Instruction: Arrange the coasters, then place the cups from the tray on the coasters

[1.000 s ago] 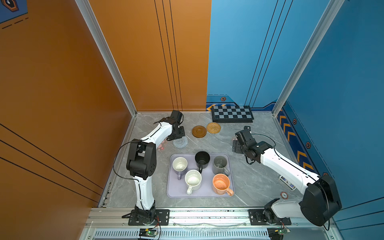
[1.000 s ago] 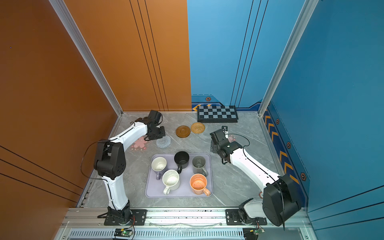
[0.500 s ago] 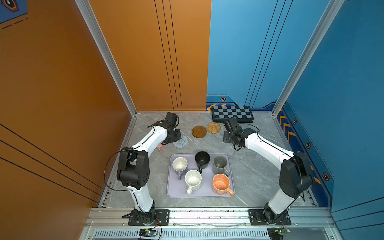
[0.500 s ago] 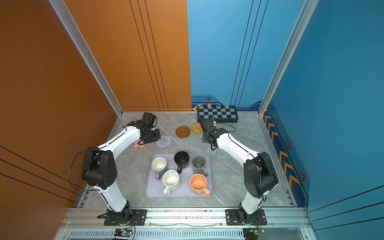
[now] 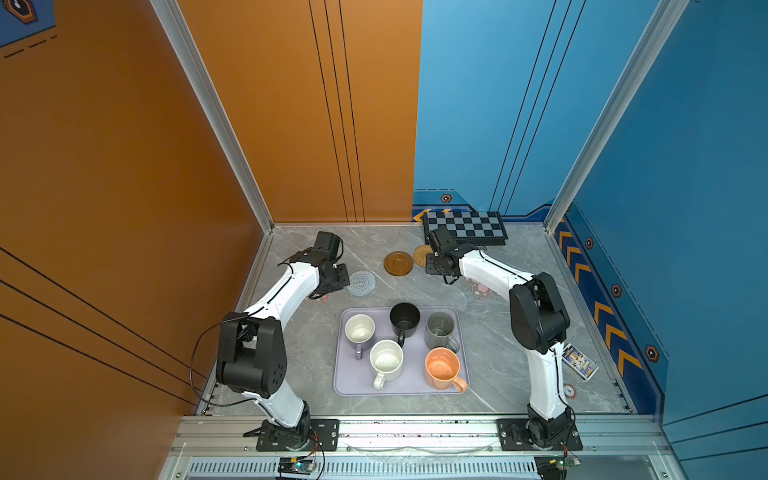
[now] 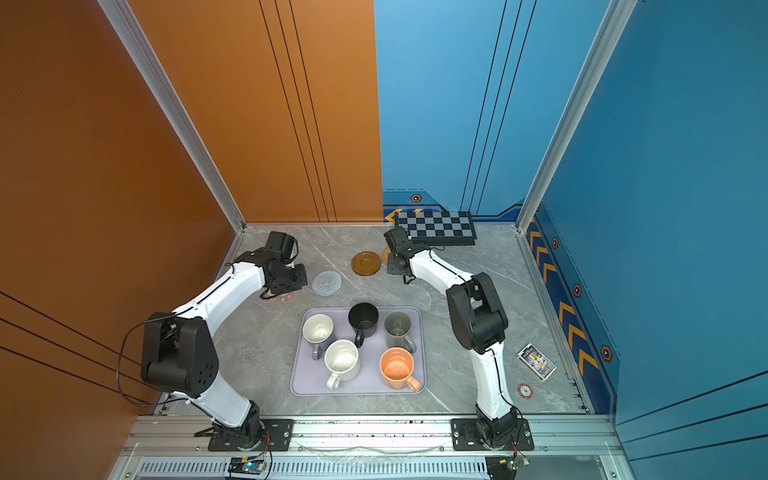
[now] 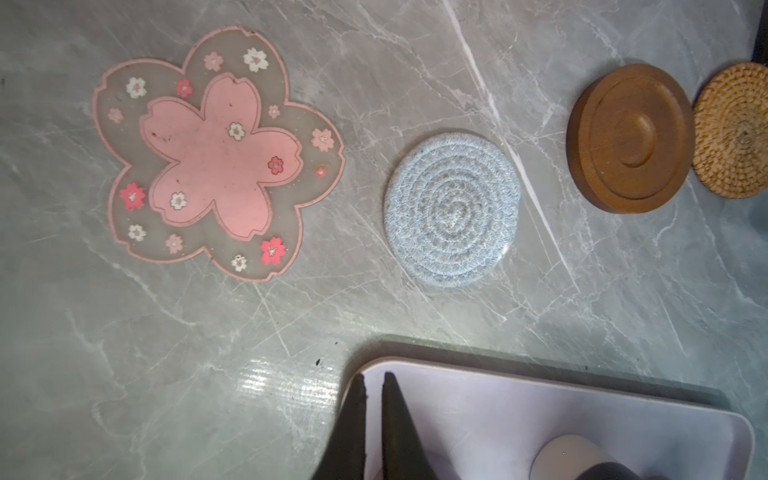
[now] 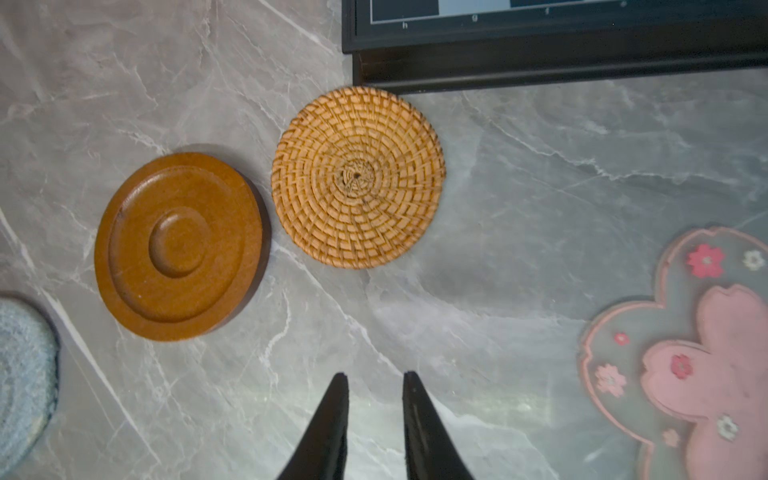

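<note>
Five coasters lie in a row behind the tray (image 5: 357, 384): a pink flower coaster (image 7: 216, 153), a grey-white spiral one (image 5: 360, 283), a brown wooden disc (image 5: 398, 263), a tan rattan one (image 8: 357, 176) and a second pink flower (image 5: 482, 289), partly under the right arm. Lavender (image 5: 360, 330), black (image 5: 404, 319), grey (image 5: 440, 330), white speckled (image 5: 386, 359) and orange (image 5: 442, 368) cups stand on the tray. My left gripper (image 7: 374, 380) hangs shut and empty above the tray's corner. My right gripper (image 8: 376, 380) hovers near the rattan coaster with a narrow gap and nothing between its fingers.
A black-and-grey chequered board (image 5: 465, 227) lies against the back wall, close behind the rattan coaster. A card pack (image 5: 579, 361) and a small red-ringed disc (image 5: 569, 390) lie at the right front. Orange and blue walls close in the table.
My right arm has swung left and back, from beside the right pink flower coaster to the rattan one, and its jaws have narrowed. My left gripper has drifted slightly left, staying shut.
</note>
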Motion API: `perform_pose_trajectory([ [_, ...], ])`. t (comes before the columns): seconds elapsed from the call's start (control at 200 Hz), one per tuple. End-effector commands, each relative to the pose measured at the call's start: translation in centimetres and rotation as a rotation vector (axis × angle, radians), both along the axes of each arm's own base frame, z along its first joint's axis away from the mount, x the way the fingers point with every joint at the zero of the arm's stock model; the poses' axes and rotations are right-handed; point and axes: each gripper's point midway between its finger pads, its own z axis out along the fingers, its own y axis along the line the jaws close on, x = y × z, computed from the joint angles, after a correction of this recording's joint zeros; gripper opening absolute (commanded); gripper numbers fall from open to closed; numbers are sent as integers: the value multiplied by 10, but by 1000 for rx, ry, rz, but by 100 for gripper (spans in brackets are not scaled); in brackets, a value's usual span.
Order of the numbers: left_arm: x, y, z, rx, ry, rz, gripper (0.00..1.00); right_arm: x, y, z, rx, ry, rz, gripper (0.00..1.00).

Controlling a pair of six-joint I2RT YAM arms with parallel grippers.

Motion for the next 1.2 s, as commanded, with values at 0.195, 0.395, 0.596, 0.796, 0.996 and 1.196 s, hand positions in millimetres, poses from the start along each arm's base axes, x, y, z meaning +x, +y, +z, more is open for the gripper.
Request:
perform_pose_trajectory([
  [0.195,-9,14,4,9,-8,14,13,43,15,-6,69,-74,-2,18],
  [0.395,-8,12,-2,4,3,9,13,63,10,-9,89,-135,-29,19],
  [0.596,-12,14,-9,3,16,13,13,78,9,-15,135,-160,-46,19],
  [0.796,-11,12,-3,-12,2,15,13,86,15,-28,151,-147,-44,19],
  [0.996,-15,14,-1,-3,-5,22,13,88,16,-41,156,-124,-55,19],
  [1.196,-15,14,-3,-12,1,31,13,82,5,-53,140,-75,-110,19],
])
